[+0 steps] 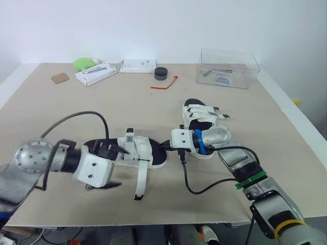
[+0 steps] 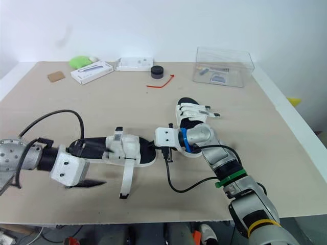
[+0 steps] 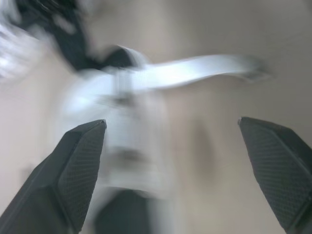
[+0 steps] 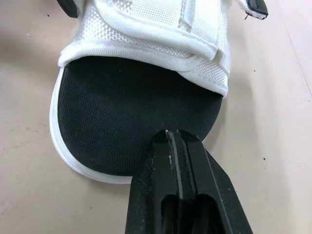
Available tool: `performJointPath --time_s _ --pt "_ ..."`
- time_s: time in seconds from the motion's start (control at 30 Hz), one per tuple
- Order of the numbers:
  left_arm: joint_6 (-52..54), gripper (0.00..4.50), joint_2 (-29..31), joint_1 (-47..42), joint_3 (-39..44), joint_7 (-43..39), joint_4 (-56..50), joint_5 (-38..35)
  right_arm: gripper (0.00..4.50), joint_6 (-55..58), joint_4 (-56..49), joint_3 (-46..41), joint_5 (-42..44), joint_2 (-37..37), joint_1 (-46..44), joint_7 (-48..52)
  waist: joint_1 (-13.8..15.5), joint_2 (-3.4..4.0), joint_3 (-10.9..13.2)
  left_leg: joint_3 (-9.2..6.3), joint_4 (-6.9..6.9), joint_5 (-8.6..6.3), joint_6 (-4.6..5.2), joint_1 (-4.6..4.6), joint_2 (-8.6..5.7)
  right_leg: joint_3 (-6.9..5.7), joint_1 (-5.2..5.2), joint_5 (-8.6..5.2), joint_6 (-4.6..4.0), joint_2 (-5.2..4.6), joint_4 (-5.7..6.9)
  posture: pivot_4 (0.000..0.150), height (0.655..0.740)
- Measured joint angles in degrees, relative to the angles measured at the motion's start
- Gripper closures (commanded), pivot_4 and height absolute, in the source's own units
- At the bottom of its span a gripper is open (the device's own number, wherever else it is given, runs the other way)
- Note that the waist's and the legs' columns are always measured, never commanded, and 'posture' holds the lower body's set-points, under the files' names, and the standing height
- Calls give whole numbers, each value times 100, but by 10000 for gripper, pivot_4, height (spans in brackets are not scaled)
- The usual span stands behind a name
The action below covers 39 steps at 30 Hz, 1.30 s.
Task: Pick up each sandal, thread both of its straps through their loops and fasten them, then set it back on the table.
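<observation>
One white sandal with a black insole (image 1: 139, 151) lies flat on its sole mid-table, a long strap (image 1: 140, 181) hanging loose toward the front edge. My left gripper (image 1: 112, 167) is open at that sandal's left end, one finger above it and one low near the table; the left wrist view shows the blurred sandal (image 3: 122, 146) between the wide-apart fingers (image 3: 73, 165). My right gripper (image 1: 167, 147) points at the sandal's other end, shut, its fingertips (image 4: 173, 141) resting on the black insole (image 4: 122, 117). A second sandal (image 1: 200, 116) lies behind the right wrist, its straps laid across it.
A black cable (image 1: 194, 188) loops on the table by my right arm. Along the far edge are a clear plastic box (image 1: 227, 68), a black puck (image 1: 161, 73), a red tie (image 1: 164, 84), two white boxes (image 1: 95, 73), a green object (image 1: 83, 63) and a brown card (image 1: 60, 77).
</observation>
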Motion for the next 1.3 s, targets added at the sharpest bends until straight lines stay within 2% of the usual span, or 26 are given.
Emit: performJointPath --time_s 0.07,0.17,0.47,0.5,0.53,0.6,0.77,0.8,0.83,0.87,0.9,1.13,1.2,1.3 --pt "-778 366 -299 -28 -296 72 260 330 45000 -14 4 2 0 30 -4 2 -13 2 0 19 -1 -4 7 1 2 19 -4 4 5 -3 1 1500 7400" --pt "-1284 366 -517 -21 -642 89 515 559 45000 -28 7 -2 0 29 -8 8 -14 0 0 31 -1 -10 18 1 7 22 -8 17 27 -4 0 1500 7400" --pt "-1612 366 -988 -176 -1412 38 777 714 45000 -15 -17 -6 -4 12 15 -13 -13 0 0 51 2 -12 22 7 6 43 -9 18 29 6 0 1500 7400" --pt "-1611 2681 -989 -196 -1437 32 779 711 45000 -5 -33 -8 -4 8 24 -16 -14 0 0 51 2 -13 23 7 6 44 -9 20 33 7 0 1500 7400" --pt "-1611 2681 -988 -223 -1473 22 781 706 45000 2 -46 -9 -4 2 31 -21 -13 0 0 51 2 -13 24 7 6 44 -9 21 34 7 0 1500 7400" --pt "-1616 10587 -982 -279 -1569 -39 787 714 45000 19 -69 -9 -4 -6 41 -34 -14 0 0 51 2 -14 25 7 5 44 -9 22 37 7 0 1500 7400" --pt "-1655 33592 -984 -408 -1614 -74 894 816 45000 43 -81 -6 -4 -12 46 -58 -14 0 0 52 2 -14 25 8 5 46 -8 22 36 8 0 1500 7400" --pt "-1661 33592 -990 -423 -1614 -70 909 816 45000 46 -81 -6 -4 -12 46 -59 -14 0 0 52 3 -14 25 8 5 46 -8 22 36 8 0 1500 7400" --pt "-1693 40227 -1029 -454 -1614 -63 963 818 45000 47 -82 -5 -4 -12 46 -59 -14 0 0 53 3 -14 25 9 5 47 -8 24 38 8 0 1500 7400" --pt "-1699 42678 -1051 -463 -1614 -61 981 819 45000 48 -82 -5 -4 -12 46 -60 -14 0 0 53 3 -14 25 9 5 47 -8 24 39 8 0 1500 7400" --pt "-1703 44034 -1062 -467 -1615 -59 988 819 45000 48 -82 -5 -4 -12 46 -60 -14 0 0 53 3 -14 25 9 5 47 -8 25 41 8 0 1500 7400" --pt "-1424 44034 -1157 -534 -1626 -22 1003 621 45000 48 -77 0 -4 -12 39 -67 -14 0 0 53 3 -14 25 9 5 48 -8 26 42 9 0 1500 7400" --pt "-862 44034 -1221 -496 -1521 52 950 205 45000 48 -72 0 -5 -12 37 -71 -15 0 0 52 4 -14 25 9 5 49 -8 27 44 9 1 1500 7400" --pt "1376 44034 -1387 -551 -893 483 804 -1467 45000 48 -61 12 -7 -11 29 -84 -21 -1 0 48 8 -13 26 9 7 44 -7 30 49 13 2 1500 7400"
